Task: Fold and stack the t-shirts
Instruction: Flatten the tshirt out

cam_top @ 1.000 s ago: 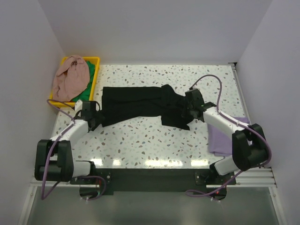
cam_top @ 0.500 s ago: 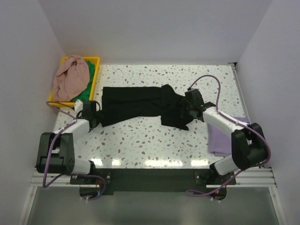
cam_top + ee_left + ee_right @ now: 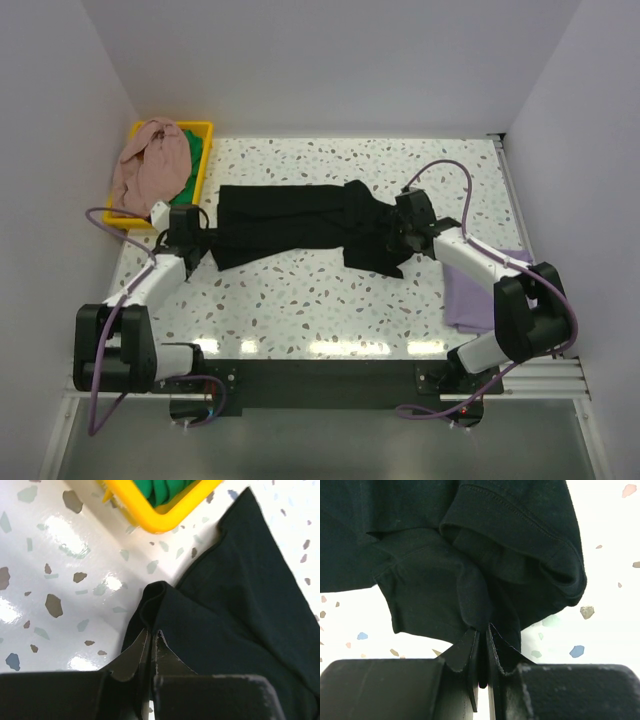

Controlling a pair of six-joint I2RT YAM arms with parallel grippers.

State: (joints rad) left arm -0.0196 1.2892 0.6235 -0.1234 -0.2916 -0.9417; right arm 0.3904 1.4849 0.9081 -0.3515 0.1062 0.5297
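Black t-shirt (image 3: 285, 225) cloth is nipped by the left gripper (image 3: 151, 632), whose two fingers are pressed together on a small raised fold at the shirt's left edge, near the corner of the yellow bin (image 3: 145, 517). On the other side, the right gripper (image 3: 482, 630) is likewise clamped tight on a bunched wad of cloth; sleeve or hem, I cannot tell which. Out from those two pinches the shirt lies in a long band across the middle of the speckled table (image 3: 330, 300), fairly flat toward the left and rumpled toward the right. A pink t-shirt (image 3: 150, 165) and a green t-shirt (image 3: 192, 150) are heaped in the bin at the far left corner, and a lavender t-shirt (image 3: 470, 295) lies at the right edge beside the right arm. To my eye the fold of the black one is in hand, with both ends now gripped. The next move would call for both arms to lift together and stretch the shirt out between them, keeping the cloth taut so it does not sag or drag. The left bite looks thin and might slip. Against a second ago, the left gripper stood open and a little nearer; it has since moved toward the bin and closed, while the right arm and the shirt have scarcely changed.
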